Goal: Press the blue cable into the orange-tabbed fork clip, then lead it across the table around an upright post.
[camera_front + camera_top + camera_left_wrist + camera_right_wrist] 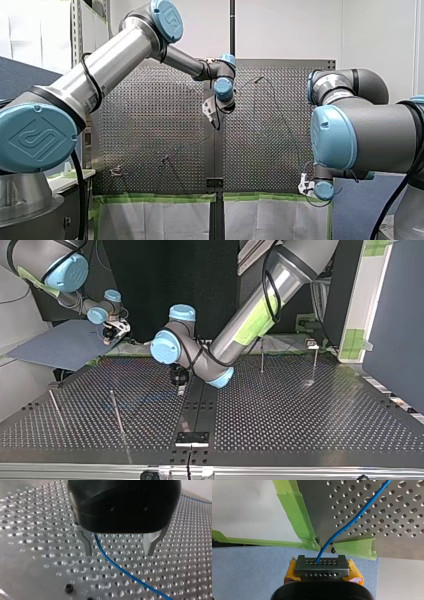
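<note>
Between my left gripper's (pixel 119 553) parted fingers (pixel 87 545), nearer one, the cable (pixel 112 563) lies ungrasped; my right gripper (pixel 322 563) clamps its end (off the table's (pixel 387 517) corner). Next, probably: pinch it, then find the unseen clip.

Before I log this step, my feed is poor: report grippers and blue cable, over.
Left gripper open, blue cable between its fingers. Right gripper shut on the cable, off the table's corner. No obstruction seen.
</note>
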`<state>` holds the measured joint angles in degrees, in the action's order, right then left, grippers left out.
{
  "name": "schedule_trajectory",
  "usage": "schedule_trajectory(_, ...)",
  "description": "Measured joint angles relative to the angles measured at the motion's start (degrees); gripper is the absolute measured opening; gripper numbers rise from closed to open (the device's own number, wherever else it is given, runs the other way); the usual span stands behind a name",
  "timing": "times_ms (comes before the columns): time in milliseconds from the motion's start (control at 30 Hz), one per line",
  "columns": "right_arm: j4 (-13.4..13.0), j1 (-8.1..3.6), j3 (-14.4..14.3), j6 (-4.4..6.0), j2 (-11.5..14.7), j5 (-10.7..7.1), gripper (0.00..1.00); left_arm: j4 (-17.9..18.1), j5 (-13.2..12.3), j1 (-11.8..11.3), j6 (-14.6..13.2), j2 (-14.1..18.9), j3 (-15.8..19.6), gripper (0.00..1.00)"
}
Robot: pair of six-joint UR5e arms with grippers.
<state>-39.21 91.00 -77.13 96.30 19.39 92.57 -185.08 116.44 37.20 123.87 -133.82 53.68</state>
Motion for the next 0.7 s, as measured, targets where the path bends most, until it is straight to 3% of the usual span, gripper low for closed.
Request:
schedule_trajectory(400,-0.34,-0.25,-0.01,0.44,-1.03,-0.41,0.0,-0.16,0.99,0.23,0.81,0.08,0.23,1.0)
schedule_trajectory(700,-0.51,-0.34,0.02,0.26,-1.28,-0.5,0.0,2.55,-0.43,-0.91,2.21,3.23,3.76,1.0)
